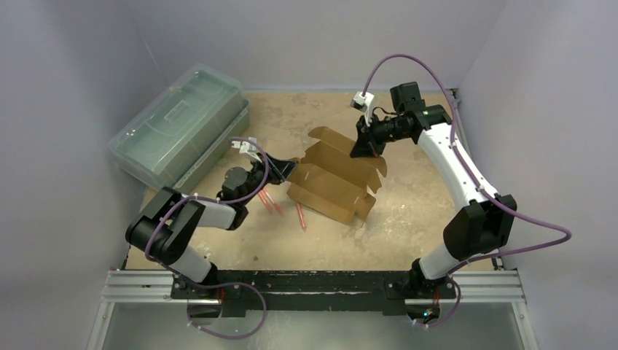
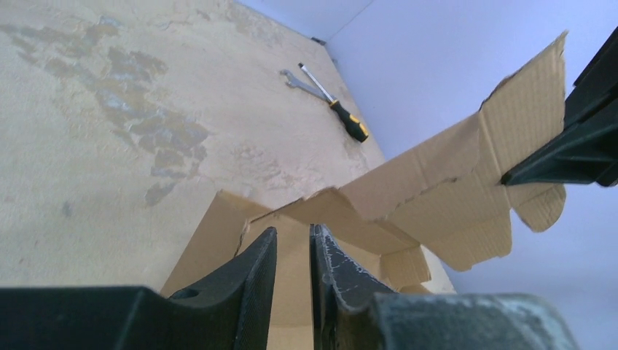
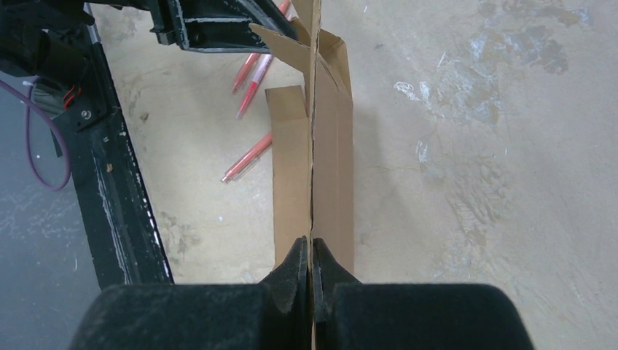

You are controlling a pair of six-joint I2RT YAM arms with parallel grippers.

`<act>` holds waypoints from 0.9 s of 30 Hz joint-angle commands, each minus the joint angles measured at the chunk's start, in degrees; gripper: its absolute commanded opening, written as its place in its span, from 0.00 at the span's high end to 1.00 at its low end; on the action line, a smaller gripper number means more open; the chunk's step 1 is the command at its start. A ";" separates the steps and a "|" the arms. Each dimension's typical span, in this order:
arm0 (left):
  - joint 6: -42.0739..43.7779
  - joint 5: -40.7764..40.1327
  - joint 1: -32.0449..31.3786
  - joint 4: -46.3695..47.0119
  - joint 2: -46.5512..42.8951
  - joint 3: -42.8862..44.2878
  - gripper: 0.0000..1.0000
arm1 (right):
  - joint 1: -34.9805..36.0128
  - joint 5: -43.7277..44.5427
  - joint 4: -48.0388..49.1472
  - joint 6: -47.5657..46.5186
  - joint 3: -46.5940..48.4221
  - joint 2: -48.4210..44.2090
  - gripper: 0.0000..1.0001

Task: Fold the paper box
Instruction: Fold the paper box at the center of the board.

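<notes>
At the bottom of the top view, the black rail carries both arm bases. Past it, red pens lie left of centre, just beside the lower-left edge of the paper box. The box sits mid-frame, half raised, its flaps spread.

The left gripper is at the box's left corner. Its jaws are narrow and cardboard shows through the gap, but I cannot tell whether it grips. The right gripper is clamped on the box's upper flap, edge-on.

Bare table lies to the right of the box. A green case fills the upper left. In the left wrist view, a screwdriver lies by the far wall.
</notes>
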 commanded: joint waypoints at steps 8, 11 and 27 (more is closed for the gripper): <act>2.09 -8.00 -1.65 -8.63 0.67 9.62 0.81 | -0.14 -3.38 0.76 0.43 0.13 -1.04 1.00; 3.44 -7.49 -1.73 -11.46 1.78 11.88 0.85 | -0.17 -3.55 0.78 0.48 0.28 -1.12 1.00; 1.91 -0.81 -6.14 -8.73 5.21 10.20 1.00 | -0.08 -2.58 1.05 0.88 0.93 0.26 1.00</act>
